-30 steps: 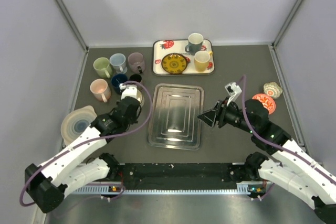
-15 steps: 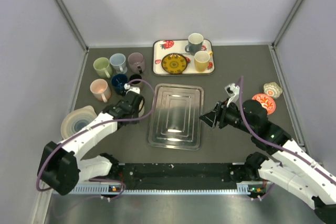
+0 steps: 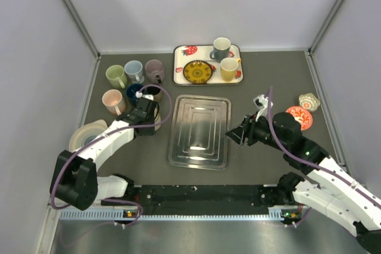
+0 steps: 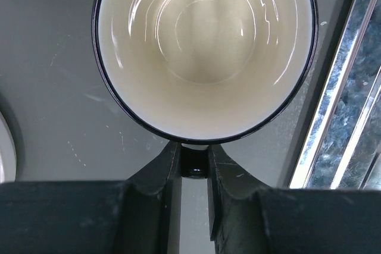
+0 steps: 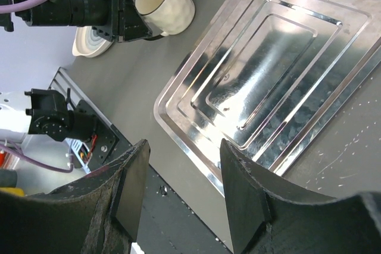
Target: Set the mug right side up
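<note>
Left gripper pinches the black handle of the cream-lined mug, left of centre in the overhead view, just beside the steel tray. So narrow a hold may let it swivel, slip and strike the tray's rim; right gripper hangs spread, empty

Nine mugs – one cream mug at the left gripper, six just beyond it, two on the far tray, two trays – steel tray, strawberry tray, one yellow plate, one pale bowl left of that gripper, two small dishes right of the right gripper
</note>
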`<state>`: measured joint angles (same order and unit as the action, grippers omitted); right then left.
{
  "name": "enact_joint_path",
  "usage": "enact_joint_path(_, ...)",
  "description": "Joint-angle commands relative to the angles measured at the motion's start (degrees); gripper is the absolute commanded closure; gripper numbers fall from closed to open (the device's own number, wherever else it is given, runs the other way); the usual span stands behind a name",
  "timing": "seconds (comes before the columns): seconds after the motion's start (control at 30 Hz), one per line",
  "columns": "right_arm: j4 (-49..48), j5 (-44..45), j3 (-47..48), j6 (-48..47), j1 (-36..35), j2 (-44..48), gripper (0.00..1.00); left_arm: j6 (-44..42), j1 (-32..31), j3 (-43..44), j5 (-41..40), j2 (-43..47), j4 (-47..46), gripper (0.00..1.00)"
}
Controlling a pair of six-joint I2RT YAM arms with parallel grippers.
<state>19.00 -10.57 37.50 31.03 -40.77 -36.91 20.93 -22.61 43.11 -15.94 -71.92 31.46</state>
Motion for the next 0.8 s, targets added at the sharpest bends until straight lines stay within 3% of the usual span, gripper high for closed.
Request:
enact_joint_path(0.0,-0.6,0.4,1.6,-0.9,-0.4,-0.4,0.49,0.6,0.5,3.2,-0.6,-0.3,-2.7,0.91)
enact_joint_path(0.1,-0.6,0.3,1.6,-1.0,-0.4,-0.7,0.49,1.0,0.5,3.6,-1.0,-0.4,-1.8,0.72)
enact_joint_path(0.2,-0.5,0.3,1.6,-1.1,-0.4,-0.8,0.49,1.0,0.5,3.8,-1.9,-0.1,-1.1,0.61)
enact_joint_path(0.47,-0.2,0.1,1.6,-1.1,-0.4,-0.5,0.49,1.8,0.5,6.3,-2.4,3.1,3.2,0.45)
enact_joint_path(0.53,0.1,0.2,1.8,-1.1,-0.4,-0.4,0.49,2.4,0.5,7.2,-2.3,5.6,5.6,0.42)
enact_joint_path(0.57,0.2,0.2,1.9,-1.3,-0.4,-0.3,0.49,2.4,0.5,7.3,-2.2,6.9,6.1,0.32)
enact_joint_path(0.7,1.1,0.9,2.2,-2.1,-0.4,-0.4,0.49,2.0,0.4,7.3,-1.1,15.7,7.9,0.11)
enact_joint_path(0.77,1.3,1.1,2.1,-2.3,-0.4,-0.4,0.49,2.3,0.4,7.2,0.1,19.0,8.6,0.08)
